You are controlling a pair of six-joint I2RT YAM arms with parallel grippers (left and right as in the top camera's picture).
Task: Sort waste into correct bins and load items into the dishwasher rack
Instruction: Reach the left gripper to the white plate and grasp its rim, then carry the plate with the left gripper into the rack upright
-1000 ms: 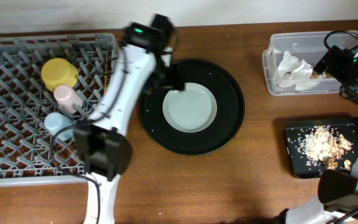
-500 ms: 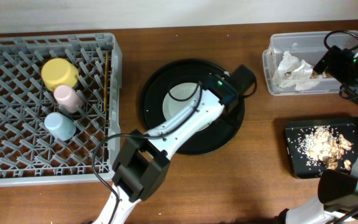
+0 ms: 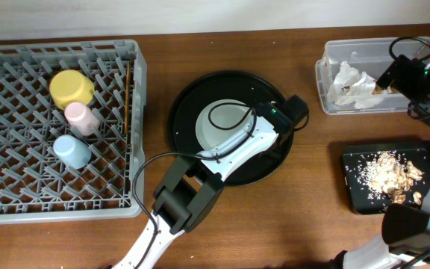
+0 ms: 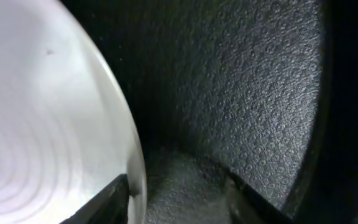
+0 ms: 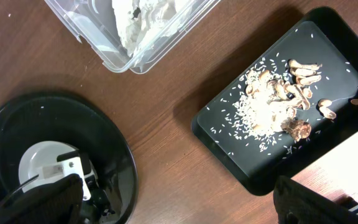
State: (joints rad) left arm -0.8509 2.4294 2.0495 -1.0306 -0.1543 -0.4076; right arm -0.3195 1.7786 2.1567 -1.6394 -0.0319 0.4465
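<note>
The pale grey-blue plate (image 3: 226,128) lies in the round black tray (image 3: 200,161). My left gripper (image 3: 260,125) is down at the plate's right edge. In the left wrist view its jaws straddle the plate rim (image 4: 135,163): the left finger (image 4: 101,202) is against the rim, while the right finger (image 4: 253,200) stands apart over the tray floor. The left gripper (image 4: 179,204) is half open and closing. The yellow bowl (image 3: 71,87), pink cup (image 3: 80,116), blue cup (image 3: 71,151) and chopsticks (image 3: 128,93) sit in the rack (image 3: 21,187). My right gripper (image 5: 179,208) hangs open and empty, high over the table.
The clear tub (image 3: 334,101) at the back right holds the crumpled napkin (image 3: 353,82). In front of it, the black container (image 3: 353,196) holds food bits and rice (image 3: 387,170). My right arm (image 3: 413,75) hovers over the tub's right end.
My left arm swung from the rack side across the tray to the plate's right rim, and its jaws narrowed around that rim. The right arm has not moved.
</note>
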